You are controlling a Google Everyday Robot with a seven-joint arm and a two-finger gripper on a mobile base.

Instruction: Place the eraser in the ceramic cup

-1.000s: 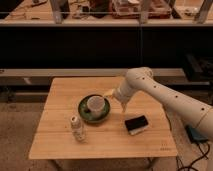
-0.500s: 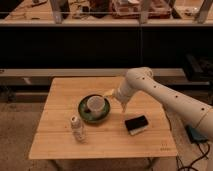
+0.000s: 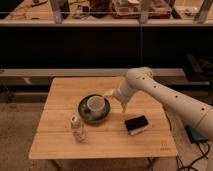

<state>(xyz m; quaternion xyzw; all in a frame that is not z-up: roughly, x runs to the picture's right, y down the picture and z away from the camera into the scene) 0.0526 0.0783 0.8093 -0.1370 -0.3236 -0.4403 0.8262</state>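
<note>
Eraser [image 3: 135, 122] is sitting on the counter [image 3: 65, 90], over on the right and toward the front edge, nowhere near being in anything yet. Its lower side is pale beige. The ceramic cup [image 3: 96, 104] is upright inside the dark green dish [image 3: 90, 119], mouth facing up. A small whitish bottle [image 3: 76, 128] stands in front of the dish, to its left.

The end effector [image 3: 121, 101] hangs just to the right of the cup, between it and the eraser, and it isn't carrying the eraser. It's open.

So my read is the pick hasn't happened. What I'd worry about:

- A grab could just shove the eraser across the counter.
- It's close to the cup and dish, so a sideways swing on the way over could knock the cup or slide the dish.
- The eraser looks about as long as the cup mouth is wide, so a flat drop could leave it bridging the rim or bouncing into the dish.
</note>
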